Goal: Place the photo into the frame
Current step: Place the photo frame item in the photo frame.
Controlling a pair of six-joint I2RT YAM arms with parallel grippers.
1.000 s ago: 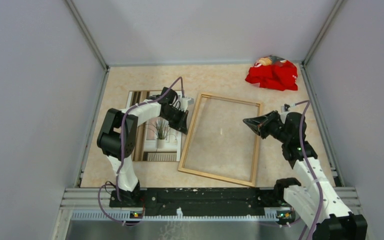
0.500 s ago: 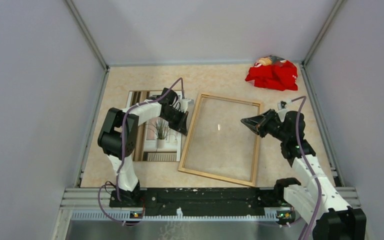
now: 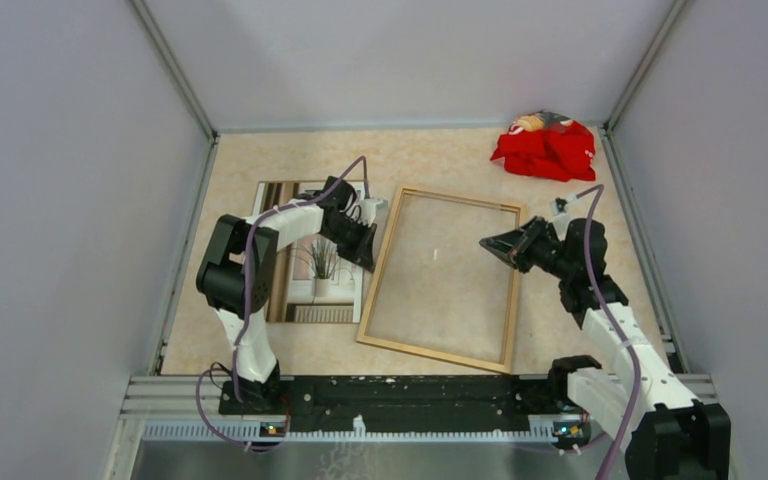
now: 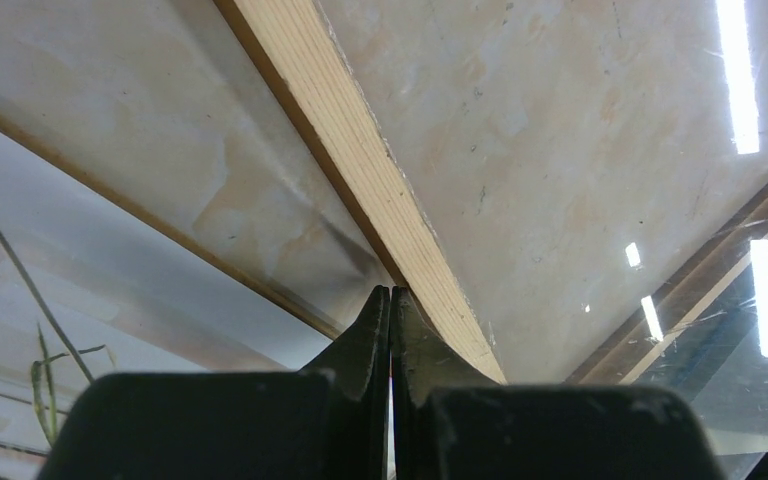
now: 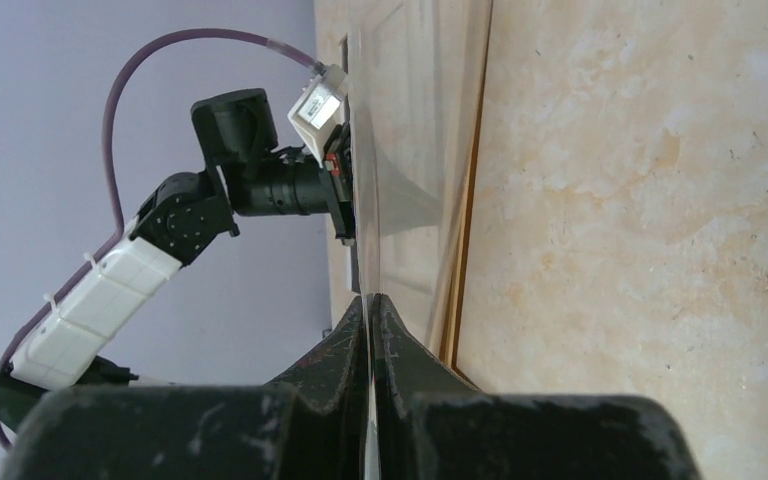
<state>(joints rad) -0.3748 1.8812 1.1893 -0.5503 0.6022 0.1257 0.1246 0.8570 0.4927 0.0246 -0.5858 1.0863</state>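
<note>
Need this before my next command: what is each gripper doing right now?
Left gripper: closed, holding nothing, tips beside the frame.
Right gripper: closed on the edge of the clear pane.

Closed hand [image 4: 390, 297] at frame [image 4: 348, 130] edge

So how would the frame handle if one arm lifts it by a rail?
Probably stiff and light: the frame is thin wooden rails. Held by one rail, so wide a rectangle might swing or twist. Its clear pane glints, so it may be fragile or slide.
</note>
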